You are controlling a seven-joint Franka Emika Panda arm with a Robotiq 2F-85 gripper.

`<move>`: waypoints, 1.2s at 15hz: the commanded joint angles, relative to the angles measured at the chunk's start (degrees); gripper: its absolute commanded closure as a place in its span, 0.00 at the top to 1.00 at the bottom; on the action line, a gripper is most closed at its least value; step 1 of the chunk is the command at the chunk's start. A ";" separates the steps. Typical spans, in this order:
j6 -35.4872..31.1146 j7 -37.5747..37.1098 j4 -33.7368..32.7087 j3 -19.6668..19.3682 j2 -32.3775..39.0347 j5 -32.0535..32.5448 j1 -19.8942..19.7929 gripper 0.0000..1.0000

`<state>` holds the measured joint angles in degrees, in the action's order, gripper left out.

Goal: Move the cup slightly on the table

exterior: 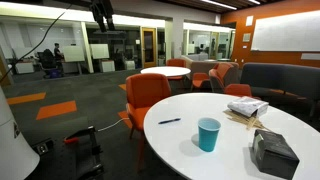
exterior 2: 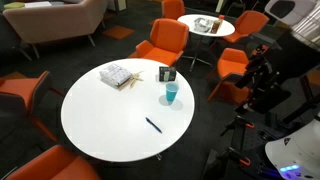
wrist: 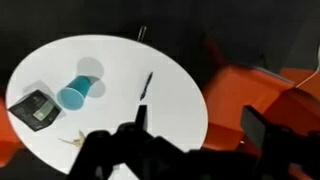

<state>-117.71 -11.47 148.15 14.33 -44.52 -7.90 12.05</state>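
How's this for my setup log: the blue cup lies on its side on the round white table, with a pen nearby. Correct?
Not quite. The cup stands upright, rim up, as both exterior views show. The rest holds: it is on the round white table, and the pen lies nearby, not touching it.

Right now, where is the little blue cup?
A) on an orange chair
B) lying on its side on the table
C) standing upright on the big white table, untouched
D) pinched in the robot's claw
C: in both exterior views the cup stands upright on the table, and the gripper hangs well above, clear of it.
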 commanded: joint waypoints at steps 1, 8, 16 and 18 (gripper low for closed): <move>0.21 0.06 -0.18 0.08 0.02 -0.05 -0.12 1.00; -4.95 -0.06 0.61 -1.02 1.02 1.78 -3.13 1.00; -22.26 8.44 -0.11 -12.63 22.25 4.01 -11.88 1.00; -24.77 11.07 -2.47 -14.95 29.97 3.35 -12.08 1.00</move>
<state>-140.44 -3.26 150.31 1.35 -23.83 -3.99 -0.21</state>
